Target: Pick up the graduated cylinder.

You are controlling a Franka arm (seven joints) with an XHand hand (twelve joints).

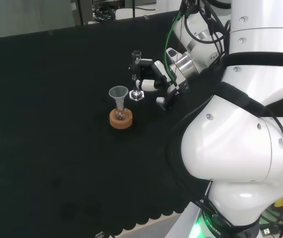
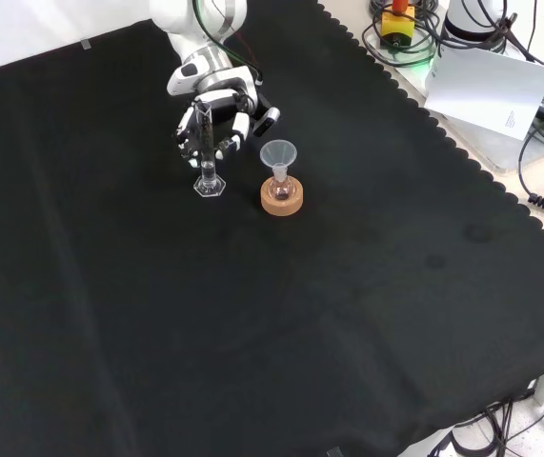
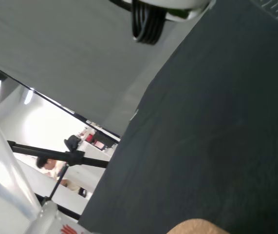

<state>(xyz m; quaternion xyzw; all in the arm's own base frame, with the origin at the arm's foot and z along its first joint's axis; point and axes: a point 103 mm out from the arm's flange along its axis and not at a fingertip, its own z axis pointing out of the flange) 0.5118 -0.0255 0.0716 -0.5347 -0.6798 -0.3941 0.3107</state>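
Graduated cylinder [image 2: 208, 162] is standing upright on its hexagonal clear foot on the black cloth of the desk [image 2: 252, 324], just left of a cork ring stand [image 2: 281, 199] in the front view. That stand is carrying a small round flask [image 2: 280, 186] with a clear funnel [image 2: 278, 154] sitting in its neck. In the head view the cylinder [image 1: 137, 74] is standing behind and slightly right of the stand [image 1: 121, 119], with its foot resting on the cloth. The hand [image 2: 216, 119] is reaching down from the front view's top, and its black and white fingers [image 2: 241, 127] are curling around the cylinder's upper part, so the hand is closing on the tube while the foot is touching the desk. In the head view the hand [image 1: 151, 79] is coming in from the right, beside the arm's big white links [image 1: 250, 129]. In the wrist view black cloth is lying beside a pale wall, and an edge of cork [image 3: 197, 226] is showing at the picture's border.
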